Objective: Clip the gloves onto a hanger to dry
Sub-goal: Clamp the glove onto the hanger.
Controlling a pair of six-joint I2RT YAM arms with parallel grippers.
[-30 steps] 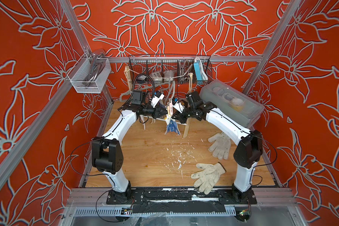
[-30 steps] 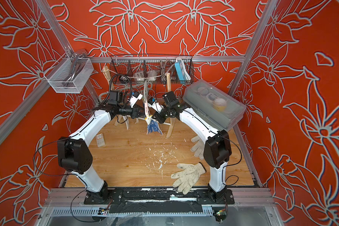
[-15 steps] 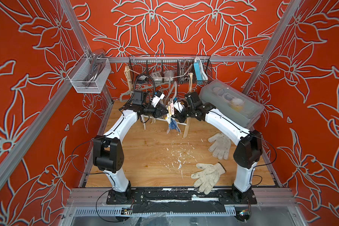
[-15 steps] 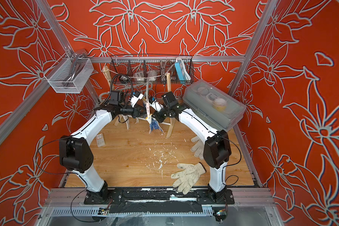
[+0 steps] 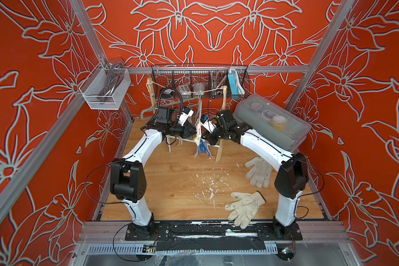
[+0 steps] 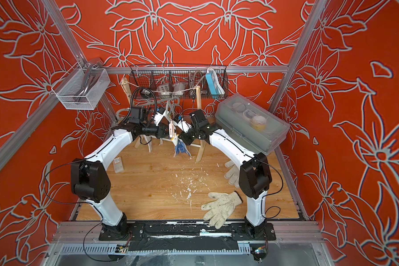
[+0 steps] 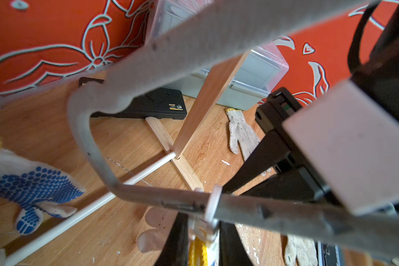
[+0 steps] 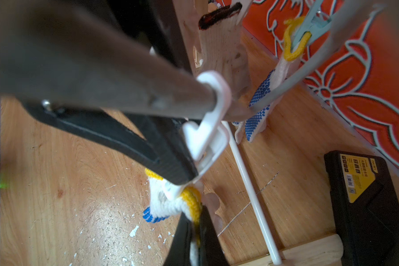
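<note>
Mid-clipping, the left gripper (image 7: 203, 229) is clamped on the white clip (image 8: 207, 138) under the hanger (image 7: 148, 195), while the right gripper (image 8: 195, 221), pinched shut on the blue-dotted glove (image 5: 202, 148) by its yellow cuff (image 8: 191, 200) just below, probably must seat that cuff inside before either lets go.

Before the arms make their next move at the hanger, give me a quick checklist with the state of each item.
1. Right gripper shut on the yellow cuff of the dotted glove: ok.
2. Left gripper closed on the white clip: ok.
3. White clip hooked around the hanger bar: ok.
4. Cuff seated between the clip's halves: cannot tell. It touches the clip's tip, but how deep it sits is hidden.
5. All gloves hung: not ok. A near plain glove and a far plain glove lie on the table.
</note>
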